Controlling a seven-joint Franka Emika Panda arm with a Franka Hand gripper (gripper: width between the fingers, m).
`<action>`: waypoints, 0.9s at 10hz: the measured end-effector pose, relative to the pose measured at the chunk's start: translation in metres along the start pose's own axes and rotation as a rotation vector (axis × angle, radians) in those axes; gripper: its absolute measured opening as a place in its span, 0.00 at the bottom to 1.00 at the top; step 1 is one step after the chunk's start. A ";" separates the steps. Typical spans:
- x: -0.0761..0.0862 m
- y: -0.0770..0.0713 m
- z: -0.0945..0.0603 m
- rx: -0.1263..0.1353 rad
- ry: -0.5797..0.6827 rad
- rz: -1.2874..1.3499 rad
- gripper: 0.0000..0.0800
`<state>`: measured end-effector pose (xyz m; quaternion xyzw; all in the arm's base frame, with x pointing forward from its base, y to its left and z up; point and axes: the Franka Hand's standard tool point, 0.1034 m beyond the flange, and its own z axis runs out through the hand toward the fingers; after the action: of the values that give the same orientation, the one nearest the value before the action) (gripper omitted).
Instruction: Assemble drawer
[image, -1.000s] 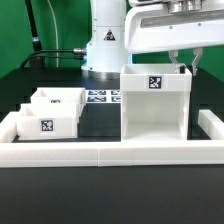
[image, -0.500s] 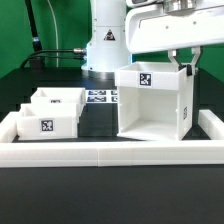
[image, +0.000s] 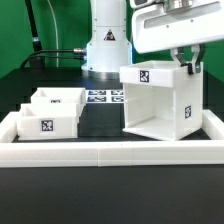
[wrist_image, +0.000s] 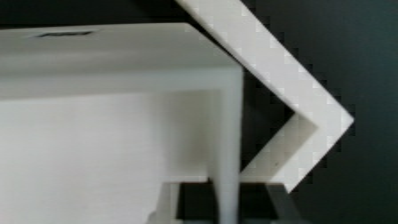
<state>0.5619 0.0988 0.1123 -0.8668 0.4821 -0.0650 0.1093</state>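
Since the frame half a second earlier, the housing (image: 160, 100) has tipped further out of square. Its tag (image: 143, 74) sits higher and nearer the frame's left, and its lower edge now slants instead of running level. Whether any corner touches the worktop (image: 100, 195) cannot be told.

The housing fills the right half of the exterior view, behind the border wall (image: 100, 152). The jaws are clenched on the top edge of its right-hand side wall, at the upper right of the frame under the arm (image: 170, 30). The wrist view confirms this: a thin white wall edge (wrist_image: 233, 130) is pinched between two dark pads (wrist_image: 199, 205).

The front tray (image: 47, 122) and the rear tray (image: 58, 100) are unchanged at centre left, close together. The marker board (image: 103, 97) lies flat behind them at frame centre.

The housing is smooth matte white plastic, boxy, with thin flat walls, square corners and an open front. The trays are the same material, small open-topped boxes; the front one shows a black-and-white square tag. The worktop is matte black.
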 end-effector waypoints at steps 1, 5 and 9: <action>0.002 0.001 0.001 -0.001 -0.001 0.129 0.06; -0.002 -0.003 0.001 0.017 -0.025 0.336 0.06; -0.003 -0.002 0.002 0.023 -0.047 0.503 0.06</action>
<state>0.5623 0.1028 0.1110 -0.7197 0.6791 -0.0210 0.1431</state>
